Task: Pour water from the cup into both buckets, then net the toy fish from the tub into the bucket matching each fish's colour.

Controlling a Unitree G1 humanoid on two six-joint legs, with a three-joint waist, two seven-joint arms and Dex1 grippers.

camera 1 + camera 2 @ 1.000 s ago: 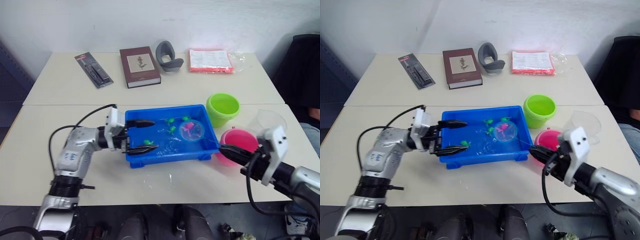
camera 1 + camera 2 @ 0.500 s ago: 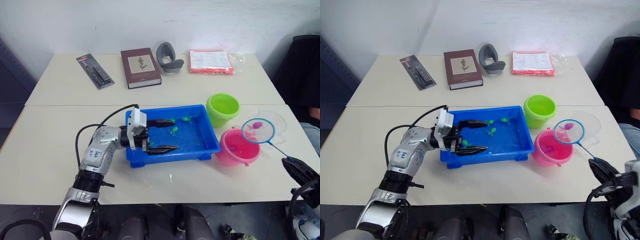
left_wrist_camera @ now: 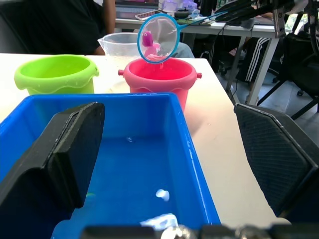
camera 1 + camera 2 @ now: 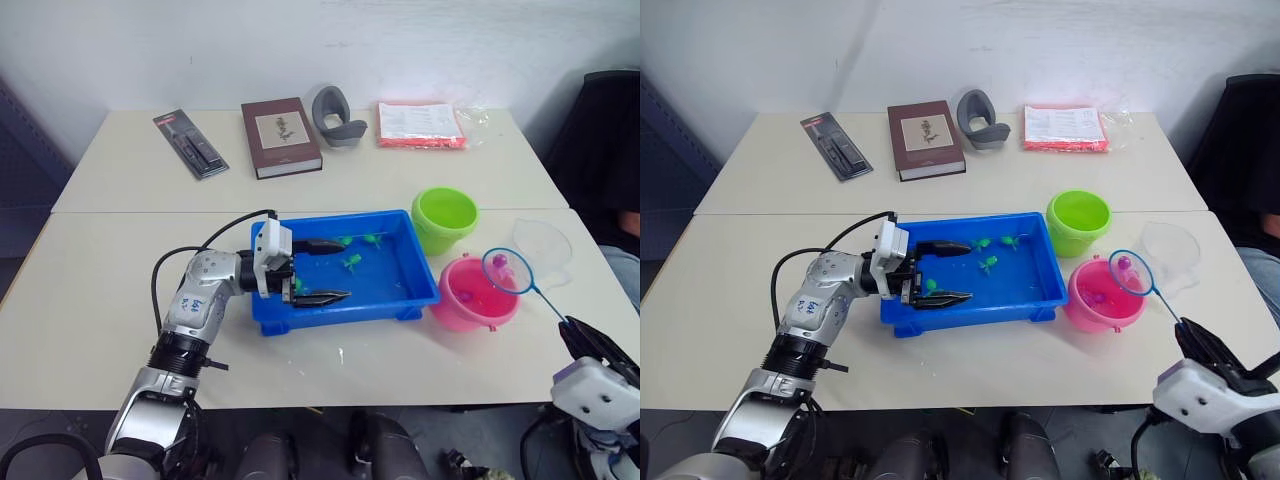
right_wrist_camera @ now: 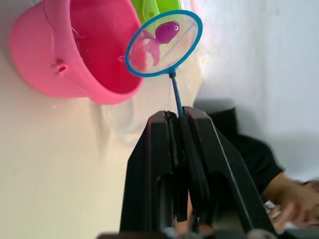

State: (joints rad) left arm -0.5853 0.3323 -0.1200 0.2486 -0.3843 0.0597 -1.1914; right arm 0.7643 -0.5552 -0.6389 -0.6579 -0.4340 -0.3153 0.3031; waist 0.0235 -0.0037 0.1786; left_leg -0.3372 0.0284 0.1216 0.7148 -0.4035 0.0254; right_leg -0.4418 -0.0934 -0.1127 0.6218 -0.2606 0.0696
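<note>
Shallow bright blue plastic tub (image 4: 345,275) mid-table, green toy fish (image 4: 352,261) inside. Left gripper (image 4: 330,270) spread wide over its near-left end. Right gripper (image 5: 180,130) pinches blue-rimmed net (image 5: 163,43) above pink plastic bucket (image 4: 474,294), holding one magenta fish (image 5: 160,38).

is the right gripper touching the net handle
Touching. The right wrist view shows the right gripper with its fingers closed on the net's thin handle, pink fish inside.

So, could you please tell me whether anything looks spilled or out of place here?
Yes: small wet patches lie on the table in front of the tub, likely splashed water. Otherwise nothing stands out; both buckets stand upright.
</note>
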